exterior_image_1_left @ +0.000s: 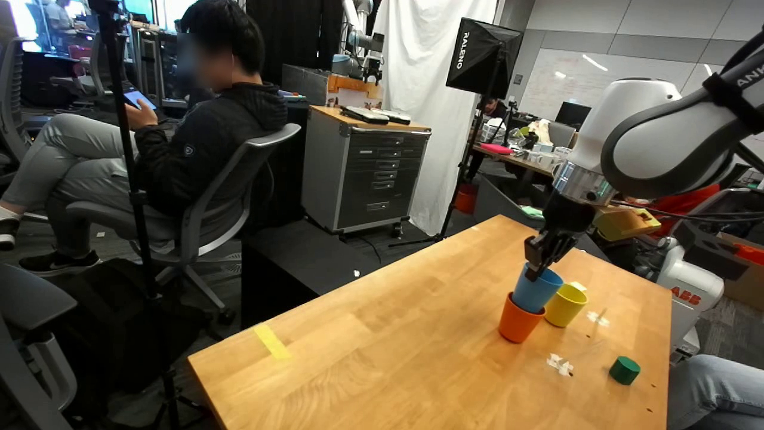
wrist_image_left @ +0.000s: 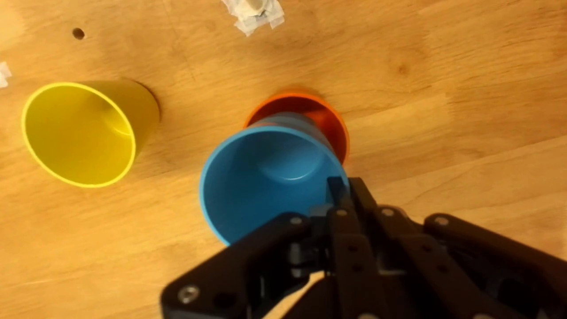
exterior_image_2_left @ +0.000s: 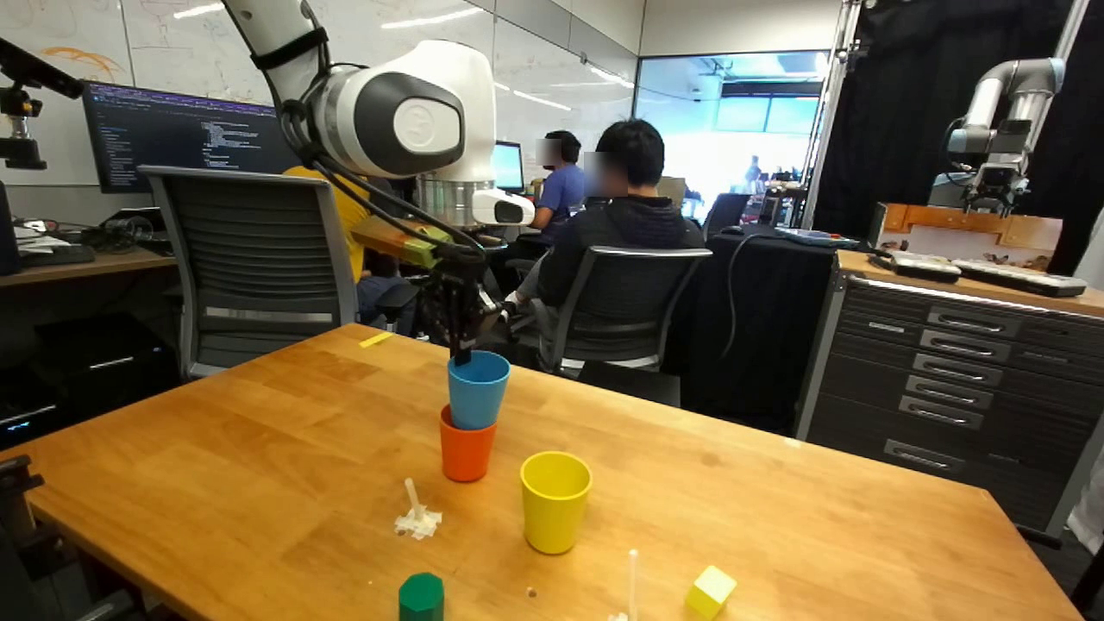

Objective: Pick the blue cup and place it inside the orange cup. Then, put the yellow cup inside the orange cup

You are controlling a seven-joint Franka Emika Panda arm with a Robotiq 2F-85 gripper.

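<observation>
The blue cup [exterior_image_1_left: 537, 292] has its lower part inside the mouth of the orange cup [exterior_image_1_left: 519, 323] and leans slightly; most of it stands above the rim. Both also show in an exterior view, blue cup [exterior_image_2_left: 479, 398] over orange cup [exterior_image_2_left: 466, 455]. In the wrist view, my gripper [wrist_image_left: 347, 182] is shut on the wall of the blue cup [wrist_image_left: 266, 190], one finger inside and one outside. The orange cup's rim [wrist_image_left: 335, 128] shows behind it. The yellow cup [exterior_image_1_left: 566, 307] stands upright and empty beside them, also in the wrist view [wrist_image_left: 79, 133].
A dark green block [exterior_image_1_left: 625, 370] and a pale yellow cube [exterior_image_2_left: 711, 592] lie on the wooden table [exterior_image_1_left: 382, 346]. A thin peg [exterior_image_2_left: 414, 500] taped to the table stands near the orange cup. Another peg [exterior_image_2_left: 632, 582] stands near the cube.
</observation>
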